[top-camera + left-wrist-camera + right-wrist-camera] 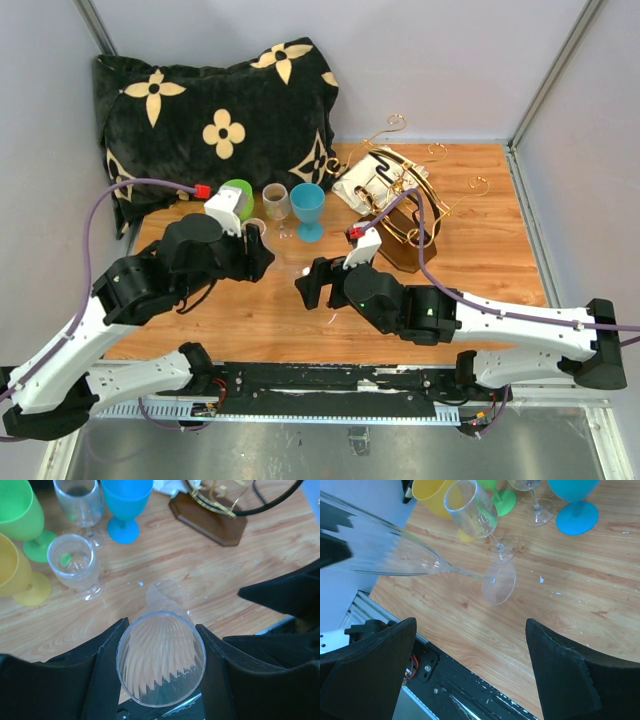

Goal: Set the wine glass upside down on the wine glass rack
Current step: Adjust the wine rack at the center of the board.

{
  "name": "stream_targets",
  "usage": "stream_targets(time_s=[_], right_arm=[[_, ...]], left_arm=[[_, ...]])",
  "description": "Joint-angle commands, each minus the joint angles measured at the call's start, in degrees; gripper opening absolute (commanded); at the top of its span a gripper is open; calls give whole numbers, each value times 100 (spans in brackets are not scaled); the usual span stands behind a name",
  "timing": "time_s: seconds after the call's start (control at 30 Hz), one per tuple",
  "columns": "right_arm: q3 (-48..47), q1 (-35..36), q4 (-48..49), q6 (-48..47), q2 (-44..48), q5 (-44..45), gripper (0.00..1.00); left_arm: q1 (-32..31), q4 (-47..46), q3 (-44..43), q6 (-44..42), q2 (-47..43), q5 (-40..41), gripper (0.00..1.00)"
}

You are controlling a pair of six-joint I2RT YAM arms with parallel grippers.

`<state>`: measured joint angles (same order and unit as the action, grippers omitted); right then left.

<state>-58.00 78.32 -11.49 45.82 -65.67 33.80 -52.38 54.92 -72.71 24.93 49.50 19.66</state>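
The left tool (161, 626) is clenched around the bowl of the wine glass (400, 555), holding it on its side above the desk (480, 270). The rim faces back toward the left wrist, and the stem and foot point right. The right tool (470, 625) faces that foot with its jaws spread and nothing between them (the foot sits just ahead of the gap). Farther right, toward the rear, is the wine glass rack (400, 215). It is nearer the right arm, so a handover by the stem looks likely.

Clear ribbed wine glass (161, 660), wooden table (225, 575)
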Motion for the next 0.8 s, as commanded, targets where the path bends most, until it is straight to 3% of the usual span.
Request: stream_targets(time_s=[0.0,0.3,0.77], right_arm=[[108,26,444,344,161,335,90],[151,-124,454,504,374,414,86],[571,-659,1300,663,517,-99,63]], left_arm=[[-62,-439,-490,-108,-251,-256,47],[-57,-761,-799,-135,-587,-364,47],[-62,-954,-741,-116,-694,-683,47]])
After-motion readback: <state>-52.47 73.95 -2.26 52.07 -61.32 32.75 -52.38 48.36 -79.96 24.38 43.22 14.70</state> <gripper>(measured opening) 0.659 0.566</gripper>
